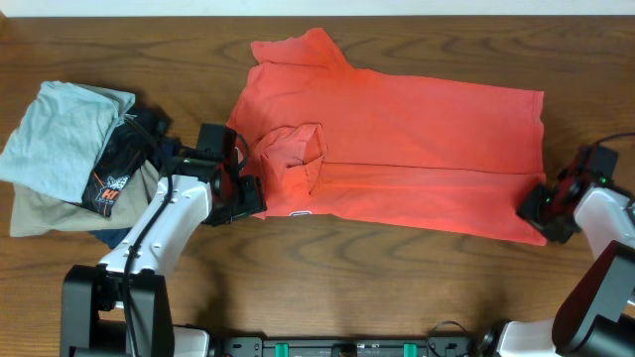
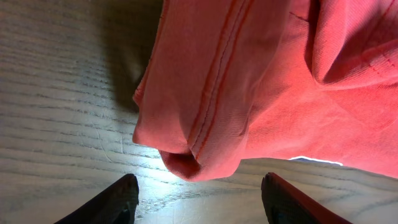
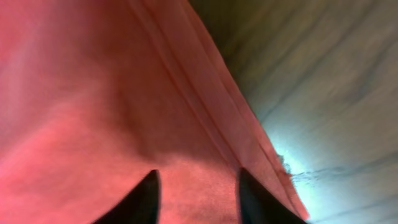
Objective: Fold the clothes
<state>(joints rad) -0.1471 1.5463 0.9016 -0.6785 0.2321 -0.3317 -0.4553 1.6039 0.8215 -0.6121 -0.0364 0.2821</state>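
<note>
**A:** Where's the shirt (image 1: 397,139)?

**B:** It lies flat across the middle of the tabletop (image 1: 397,288). Its long edges run left to right, and a sleeve is folded in on top near its left end.

**A:** And the left gripper (image 1: 243,193)?

**B:** It's at the shirt's near-left edge, released. The fingers (image 2: 112,202) stand wide apart, and a rolled fold of cloth lies just ahead of them, not between them.

**A:** And the right gripper (image 1: 536,208)?

**B:** That one's on the near-right corner, at the hem. Its fingers (image 3: 140,199) sit over red cloth, but I cannot tell whether they pinch it.

**A:** Any room to move?

**B:** Bare wood runs along the near edge between the arms, and also past the right hem. A pile (image 1: 60,149) of folded garments sits by the left edge, close behind the left arm.
</note>
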